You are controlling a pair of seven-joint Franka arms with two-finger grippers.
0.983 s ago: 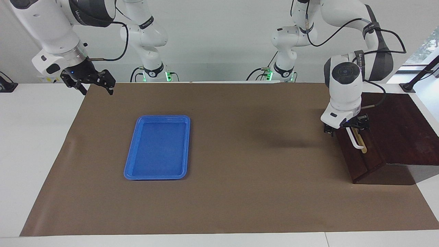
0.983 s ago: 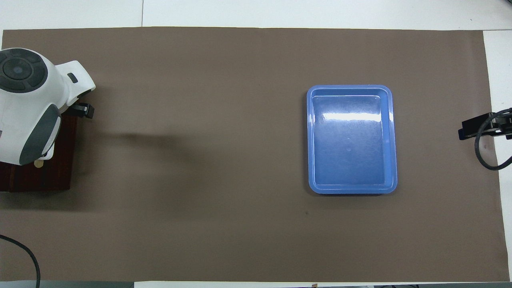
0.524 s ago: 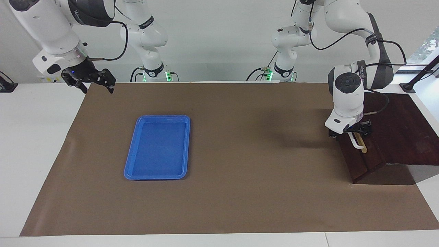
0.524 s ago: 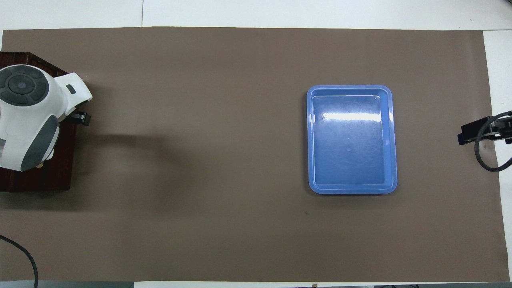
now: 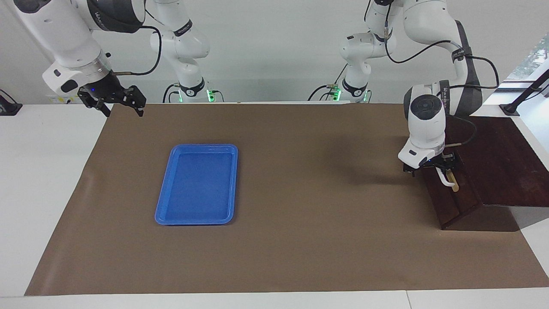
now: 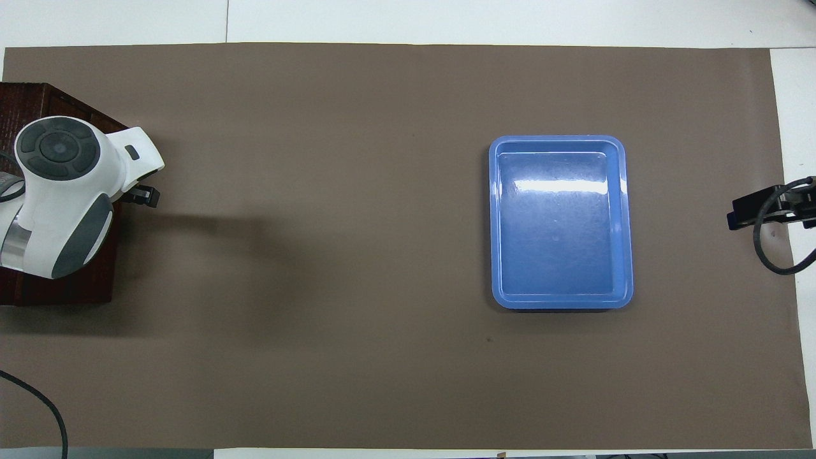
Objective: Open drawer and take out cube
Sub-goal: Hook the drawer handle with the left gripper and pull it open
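The drawer (image 5: pixel 453 201) is a dark brown front with a white bar handle (image 5: pixel 447 180) on a tan strip. It sits shut in a dark wooden box (image 5: pixel 497 159) at the left arm's end of the table. My left gripper (image 5: pixel 436 168) is down at the end of the handle nearer to the robots. In the overhead view the left hand (image 6: pixel 60 191) covers the handle and much of the box (image 6: pixel 70 290). My right gripper (image 5: pixel 115 104) is open and empty, up over the mat's corner, and the right arm waits. The cube is hidden.
A flat blue plastic tray (image 5: pixel 197 184) lies empty on the brown mat (image 5: pixel 300 240), toward the right arm's end; it also shows in the overhead view (image 6: pixel 561 223). A black cable (image 6: pixel 38 401) curls in at the mat's corner nearest the left arm.
My left hand has shifted a little at the handle, toward the table's middle. The drawer front has not visibly moved. The right gripper has hardly moved.
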